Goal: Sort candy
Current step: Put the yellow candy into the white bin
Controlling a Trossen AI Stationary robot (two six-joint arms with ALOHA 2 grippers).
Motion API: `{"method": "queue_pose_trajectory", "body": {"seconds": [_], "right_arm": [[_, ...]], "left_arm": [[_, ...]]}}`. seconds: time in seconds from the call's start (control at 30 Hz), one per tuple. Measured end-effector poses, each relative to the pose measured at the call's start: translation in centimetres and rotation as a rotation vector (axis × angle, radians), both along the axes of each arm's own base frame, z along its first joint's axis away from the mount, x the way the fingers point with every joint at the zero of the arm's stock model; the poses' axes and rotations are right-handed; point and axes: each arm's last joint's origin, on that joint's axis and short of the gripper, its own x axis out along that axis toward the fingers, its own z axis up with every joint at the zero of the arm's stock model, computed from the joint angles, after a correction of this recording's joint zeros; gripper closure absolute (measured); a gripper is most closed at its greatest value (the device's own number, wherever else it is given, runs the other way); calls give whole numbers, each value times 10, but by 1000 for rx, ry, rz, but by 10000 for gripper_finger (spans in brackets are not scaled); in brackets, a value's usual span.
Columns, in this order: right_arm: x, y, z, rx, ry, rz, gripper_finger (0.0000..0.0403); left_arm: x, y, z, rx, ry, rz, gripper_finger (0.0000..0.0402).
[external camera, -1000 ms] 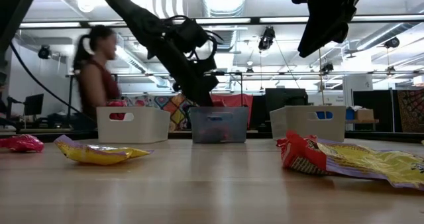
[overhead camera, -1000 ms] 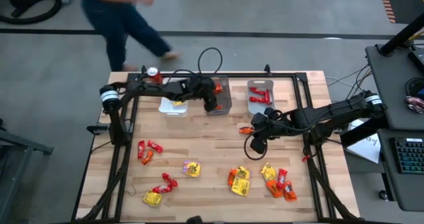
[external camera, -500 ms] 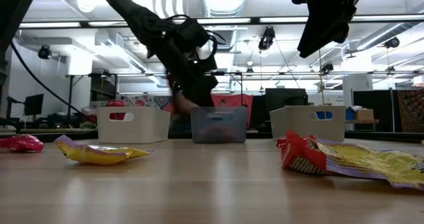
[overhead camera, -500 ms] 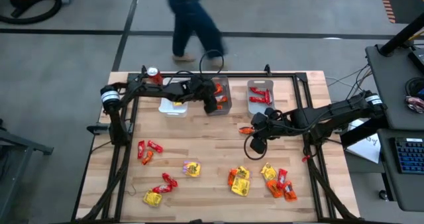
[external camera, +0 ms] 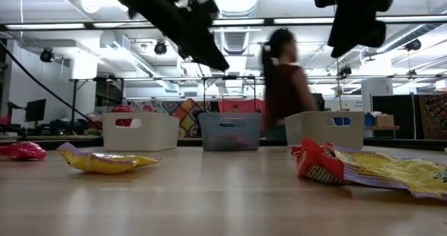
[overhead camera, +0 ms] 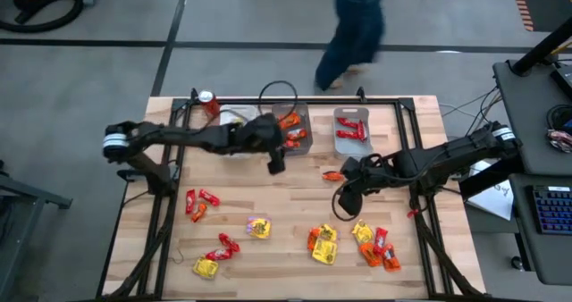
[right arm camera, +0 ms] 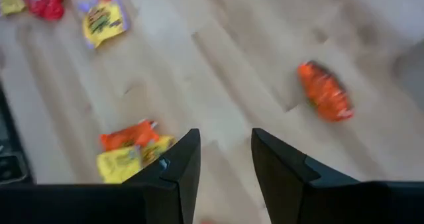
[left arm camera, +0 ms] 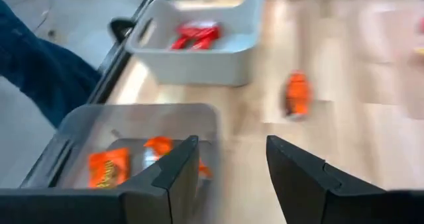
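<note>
Candy packets [overhead camera: 323,245] in yellow, orange and red lie scattered over the wooden table [overhead camera: 295,266], mostly across its 6 o'clock half in the high view: a red and orange trio [overhead camera: 198,202] toward 8 o'clock, a yellow and red group [overhead camera: 214,257] at 7 o'clock, one yellow packet [overhead camera: 259,227] near the middle of that half, and a larger cluster [overhead camera: 375,245] of yellow, orange and red toward 5 o'clock. A single orange packet [overhead camera: 332,175] lies alone on bare wood near the table's centre, toward 3 o'clock.

Three rectangular bins stand in a row along the 12 o'clock edge. The grey middle bin [overhead camera: 297,129] holds orange packets [left arm camera: 108,169], the white bin toward 1 o'clock [overhead camera: 351,130] holds red ones [left arm camera: 195,34], and the white bin toward 11 o'clock [overhead camera: 232,141] is mostly hidden under the left arm. A red soda can [overhead camera: 207,101] stands beside that bin at the table's edge.

The left pincer [overhead camera: 277,162] hangs above the table just at the 6 o'clock side of the grey bin, its fingers [left arm camera: 177,172] spread apart and grasping nothing. The right pincer [overhead camera: 345,199] hovers above bare wood just toward 5 o'clock of the lone orange packet, fingers [right arm camera: 181,166] likewise parted and empty.

A person [external camera: 285,82] in jeans is on the floor beyond the bins.
</note>
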Motion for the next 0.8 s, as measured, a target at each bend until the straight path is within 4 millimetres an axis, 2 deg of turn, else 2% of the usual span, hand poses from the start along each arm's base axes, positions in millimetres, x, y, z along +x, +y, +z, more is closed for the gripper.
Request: {"method": "queue_pose_trajectory", "body": {"seconds": [0.2,0.37,0.6,0.8], "right_arm": [[5,15,-18,82,109,-27,275],[10,21,-42,147,291,-64,275],[5,29,-67,225,570,-77,275],[1,48,-73,280,632,-38,275]], "left_arm": [[-32,-44,3,-55,-86,-90,242],[-57,-65,1,-99,-168,-135,242],[-78,-69,-5,-149,-235,-130,242],[-83,-69,-10,-160,-238,-122,242]]}}
